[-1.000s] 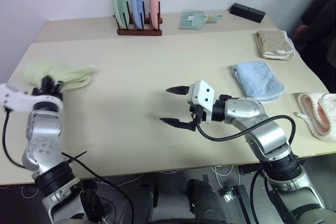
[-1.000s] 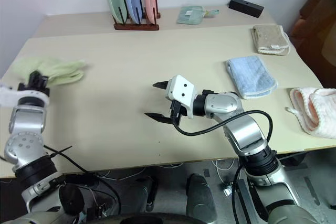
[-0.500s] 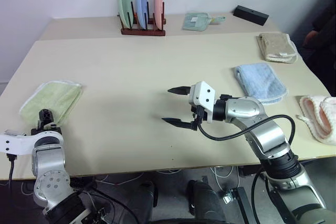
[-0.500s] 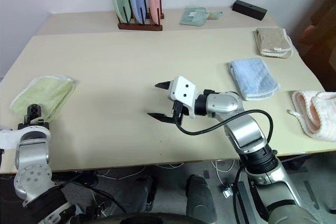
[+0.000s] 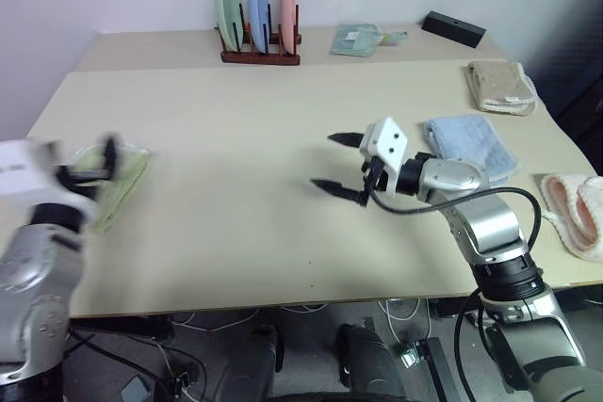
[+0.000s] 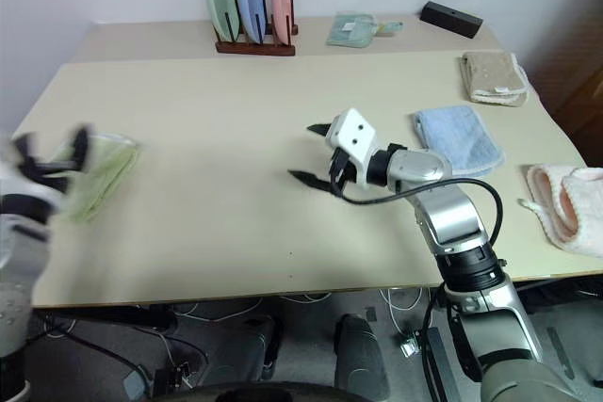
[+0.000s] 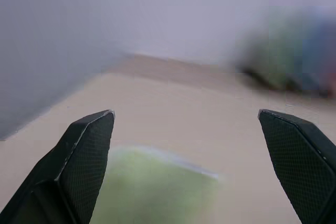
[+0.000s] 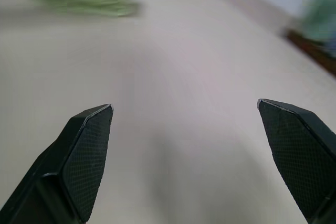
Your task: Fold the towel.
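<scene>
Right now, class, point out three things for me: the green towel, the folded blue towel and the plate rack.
green towel (image 6: 102, 171), right eye view, on its flat middle.
blue towel (image 5: 468, 143), left eye view, on the centre of its top face.
plate rack (image 5: 260, 56), left eye view, on its wooden base.

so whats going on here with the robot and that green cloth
The robot is working on folding a light green towel, which lies folded on the table near its left edge. Neither hand is holding it: the left gripper hangs above it with fingers apart, and the right gripper hovers open over the bare middle of the table. A blue towel, a beige towel and a pink one lie folded on the right side.
</scene>
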